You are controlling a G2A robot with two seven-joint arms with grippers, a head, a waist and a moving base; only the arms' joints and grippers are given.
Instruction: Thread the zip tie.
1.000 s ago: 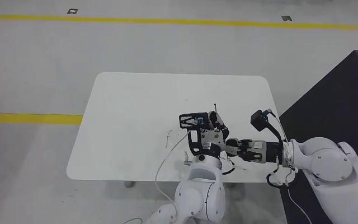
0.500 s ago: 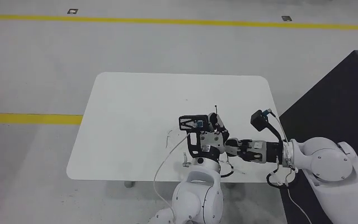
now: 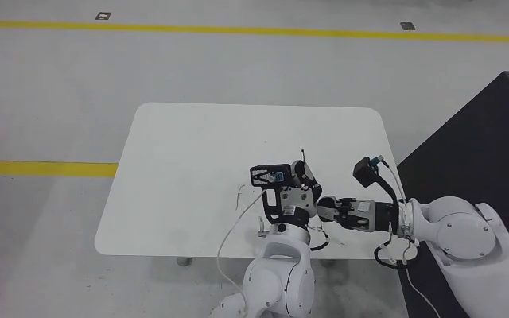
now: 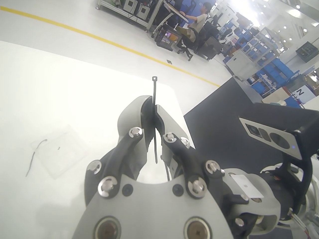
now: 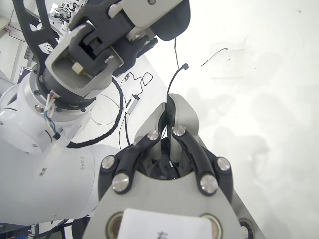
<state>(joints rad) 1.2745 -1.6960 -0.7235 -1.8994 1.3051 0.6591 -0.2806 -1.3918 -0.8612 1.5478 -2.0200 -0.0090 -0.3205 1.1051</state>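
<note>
To the left of both arms, a clear plastic sheet (image 4: 58, 150) lies flat on the white bench (image 3: 183, 159). A loose zip tie (image 4: 33, 156) rests on it, well apart from the arms.

Right of it, over the near part of the bench, the left gripper (image 4: 152, 103) has its jaws closed tight on a straight zip tie (image 4: 154, 88), pinching it partway along. The strap runs straight through the jaws. Its square end pokes out past the fingertips, and its pointed tail comes out on the palm side, toward the right arm.

Further right and a little nearer, the right gripper (image 5: 170, 99) also has its jaws closed, on a curved zip tie (image 5: 173, 80). A short bowed length of strap rises from them to the head (image 5: 185, 66). The tail tip (image 5: 177, 63) of the straight zip tie hangs just beside that head and is not through its slot.

As I judge it, the coming move turns on that small gap. Tail and head meet between the two grippers, about equally close to each, so a slight sideways shift by either arm should bring the tip over the slot. The straight tie's long axis points roughly toward the right gripper, which helps. The bowed strap leaves the head free to sway, so the tip could glance off its edge.
</note>
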